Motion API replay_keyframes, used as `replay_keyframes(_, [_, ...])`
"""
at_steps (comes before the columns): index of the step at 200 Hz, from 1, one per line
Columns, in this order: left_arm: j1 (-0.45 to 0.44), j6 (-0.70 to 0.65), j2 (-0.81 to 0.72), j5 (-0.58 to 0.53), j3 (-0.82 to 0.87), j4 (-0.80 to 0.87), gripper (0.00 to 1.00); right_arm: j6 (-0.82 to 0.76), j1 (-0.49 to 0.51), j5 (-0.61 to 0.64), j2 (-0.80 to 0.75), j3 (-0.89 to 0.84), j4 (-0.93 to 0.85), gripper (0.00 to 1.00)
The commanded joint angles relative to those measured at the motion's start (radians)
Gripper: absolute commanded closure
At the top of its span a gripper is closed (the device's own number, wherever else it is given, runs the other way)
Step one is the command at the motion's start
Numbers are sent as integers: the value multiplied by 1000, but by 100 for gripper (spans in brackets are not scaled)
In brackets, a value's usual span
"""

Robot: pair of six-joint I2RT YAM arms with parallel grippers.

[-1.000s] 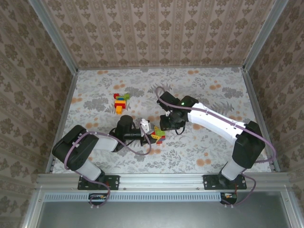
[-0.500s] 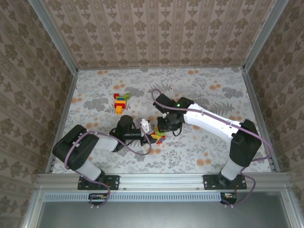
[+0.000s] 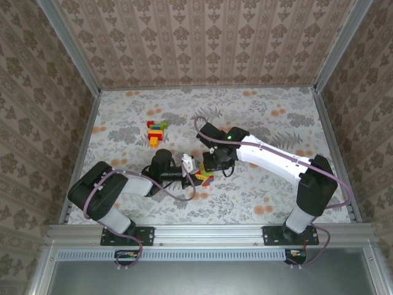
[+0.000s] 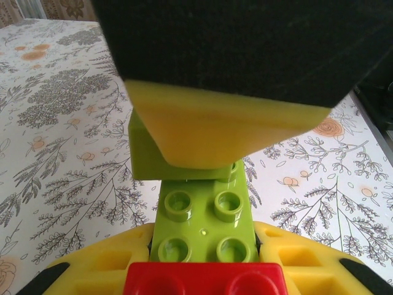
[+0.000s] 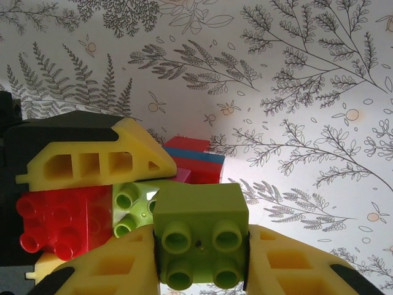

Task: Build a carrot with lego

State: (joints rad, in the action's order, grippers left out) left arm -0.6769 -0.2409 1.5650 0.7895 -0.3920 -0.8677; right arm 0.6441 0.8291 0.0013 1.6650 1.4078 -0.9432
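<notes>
Right gripper (image 5: 201, 261) pinching 1 green brick (image 5: 199, 212), seating it onto the red-and-green stack (image 4: 206, 227) clamped in left gripper (image 4: 206, 269) (near centre of table (image 3: 276, 123)). Risk: studs misaligned, so push force twists the stack out of left's clamp. Spare lego (image 3: 156, 131) sits well apart, far-left.

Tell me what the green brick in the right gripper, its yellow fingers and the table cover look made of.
Green brick: hard moulded plastic, glossy; its studs catch highlights.
Fingers: matte yellow plastic, likely printed or moulded, with open ribbed pockets.
Table cover: smooth printed sheet with a floral pattern, paper or vinyl; cannot tell which.
</notes>
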Motion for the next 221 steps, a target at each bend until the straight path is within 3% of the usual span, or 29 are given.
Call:
replay_keyframes(1, [10,-21,28,-12,10,27,77,26,16,20,28,4,-45,75])
replay_keyframes(221, [8,-23,36,-18,9,29,77,63,40,88,30,-21,-76,74])
